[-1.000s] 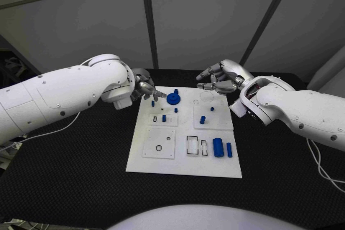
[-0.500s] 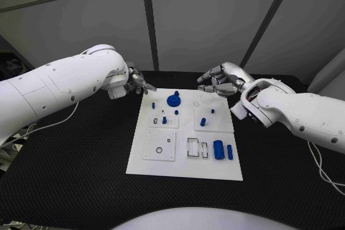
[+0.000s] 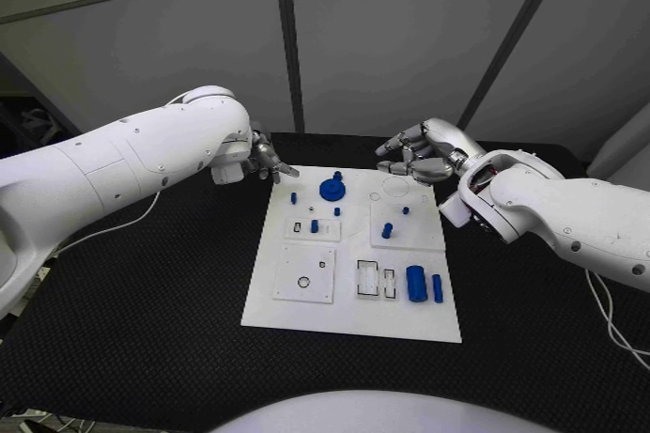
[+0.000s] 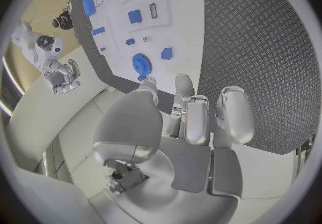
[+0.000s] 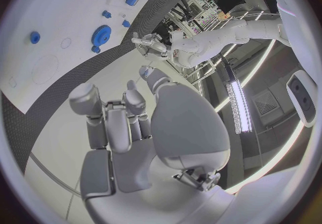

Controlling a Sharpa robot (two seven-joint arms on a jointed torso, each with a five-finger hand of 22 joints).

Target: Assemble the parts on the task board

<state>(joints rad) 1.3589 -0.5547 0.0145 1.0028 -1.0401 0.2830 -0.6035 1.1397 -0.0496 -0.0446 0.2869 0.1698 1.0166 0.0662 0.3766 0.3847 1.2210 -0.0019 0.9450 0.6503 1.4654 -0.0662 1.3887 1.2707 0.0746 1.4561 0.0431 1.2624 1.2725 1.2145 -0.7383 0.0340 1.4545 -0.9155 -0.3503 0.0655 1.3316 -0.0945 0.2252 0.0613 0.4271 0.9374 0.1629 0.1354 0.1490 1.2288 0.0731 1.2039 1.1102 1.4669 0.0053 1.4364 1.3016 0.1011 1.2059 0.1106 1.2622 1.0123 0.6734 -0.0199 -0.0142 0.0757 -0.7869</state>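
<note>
The white task board [image 3: 351, 306] lies in the middle of the black table. A blue gear [image 3: 333, 187] stands at its far edge, also seen in the left wrist view [image 4: 140, 65]. Small blue pegs [image 3: 315, 225] stand in the middle blocks, and a thick blue cylinder [image 3: 416, 283] lies near the right edge. My left hand [image 3: 264, 159] hovers off the board's far left corner, left of the gear, holding nothing with its fingers apart [image 4: 189, 119]. My right hand [image 3: 423, 156] hangs above the far right corner, loosely curled and holding nothing [image 5: 127, 127].
A thin blue rod [image 3: 438, 288] lies beside the cylinder. A black ring [image 3: 302, 282] sits in the near left block [image 3: 306, 273], and an open rectangular slot [image 3: 367, 275] is to its right. Black matting surrounds the board on all sides.
My left hand has drawn back from the gear toward the board's far left corner. The right hand has hardly moved. The camera has shifted slightly.
</note>
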